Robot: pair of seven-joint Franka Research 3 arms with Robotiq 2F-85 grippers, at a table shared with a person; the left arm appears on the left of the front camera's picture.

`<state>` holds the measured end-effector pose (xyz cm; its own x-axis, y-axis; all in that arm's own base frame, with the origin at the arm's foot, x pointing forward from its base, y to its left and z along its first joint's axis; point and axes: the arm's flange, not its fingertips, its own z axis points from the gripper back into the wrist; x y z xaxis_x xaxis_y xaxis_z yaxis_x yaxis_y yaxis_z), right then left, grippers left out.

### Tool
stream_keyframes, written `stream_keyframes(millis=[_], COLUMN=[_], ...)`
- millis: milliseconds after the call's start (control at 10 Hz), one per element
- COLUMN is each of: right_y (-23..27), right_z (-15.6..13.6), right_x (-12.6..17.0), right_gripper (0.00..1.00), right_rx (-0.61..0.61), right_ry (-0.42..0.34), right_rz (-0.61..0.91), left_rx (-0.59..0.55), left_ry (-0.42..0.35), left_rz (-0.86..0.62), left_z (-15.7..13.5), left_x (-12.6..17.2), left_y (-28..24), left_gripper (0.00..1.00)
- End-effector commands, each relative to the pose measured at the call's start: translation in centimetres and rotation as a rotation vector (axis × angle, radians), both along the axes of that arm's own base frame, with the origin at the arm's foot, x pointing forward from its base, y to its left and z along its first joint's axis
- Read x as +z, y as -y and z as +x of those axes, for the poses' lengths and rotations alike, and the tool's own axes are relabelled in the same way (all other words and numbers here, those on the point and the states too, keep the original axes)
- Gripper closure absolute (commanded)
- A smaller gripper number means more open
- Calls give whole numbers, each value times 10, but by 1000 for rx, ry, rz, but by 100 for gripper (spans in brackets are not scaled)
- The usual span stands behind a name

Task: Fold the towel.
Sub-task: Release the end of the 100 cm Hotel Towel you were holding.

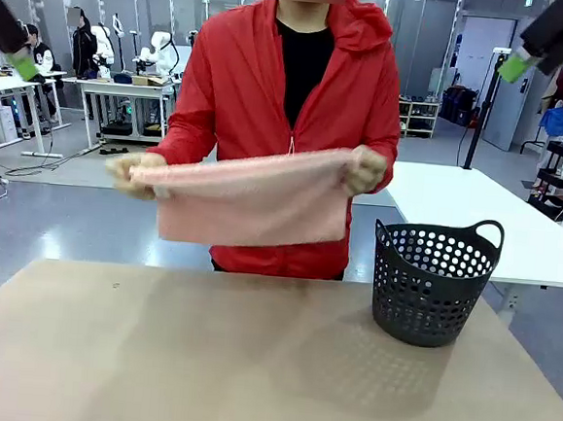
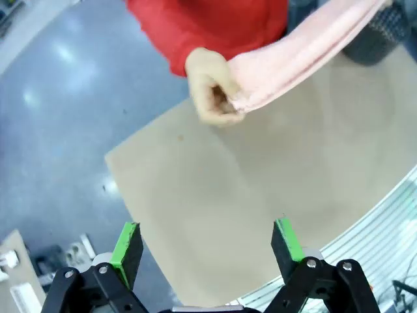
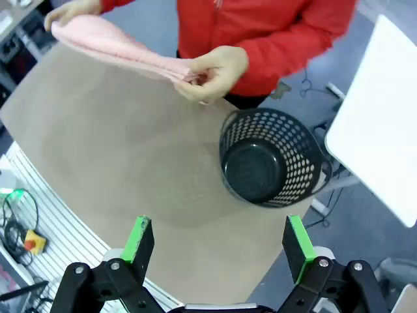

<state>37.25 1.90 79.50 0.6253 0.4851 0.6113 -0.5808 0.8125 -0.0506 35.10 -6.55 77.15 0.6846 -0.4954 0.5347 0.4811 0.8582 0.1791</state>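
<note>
Towel [image 1: 253, 206] is hanging in the air over the far edge of the counter [image 1: 201, 360], not touching it. A person in a red jacket [image 1: 233, 80] is gripping its top edge, one hand [image 1: 130, 173] at one end and the other hand [image 1: 363, 168] at the opposite end. The cloth is stretching level between them and is looking doubled over. Black perforated basket [image 1: 434, 281] is standing on the counter toward the robot's right, apart from the towel. Left pincer [image 2: 205, 238] is hovering high over the counter, released, jaws wide, grasping nothing. Right pincer [image 3: 218, 235] is hanging above the basket side, likewise released and empty.
</note>
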Motion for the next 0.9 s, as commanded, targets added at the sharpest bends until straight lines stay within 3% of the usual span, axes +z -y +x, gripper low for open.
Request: stream_keyframes(millis=[0,200,300,400,800], right_y=[5,5,13,13,13], right_z=[-12,-5,-8,-8,-8], right_x=[-12,-19,-7,-7,-7], right_gripper=[0,0,0,0,0], right_rx=[-100,-106,-70,-70,-70], right_ry=[18,-5,3,3,3], right_rz=[25,13,28,28,28], left_rx=[85,105,88,86,86], left_ry=[6,19,43,-16,-16], left_rz=[-44,-49,-35,-35,-35], left_z=[-7,-6,-2,-4,-4], left_x=[-17,-15,-15,-15,-15], left_y=[-5,-3,0,-14,-14], left_gripper=[0,0,0,0,0])
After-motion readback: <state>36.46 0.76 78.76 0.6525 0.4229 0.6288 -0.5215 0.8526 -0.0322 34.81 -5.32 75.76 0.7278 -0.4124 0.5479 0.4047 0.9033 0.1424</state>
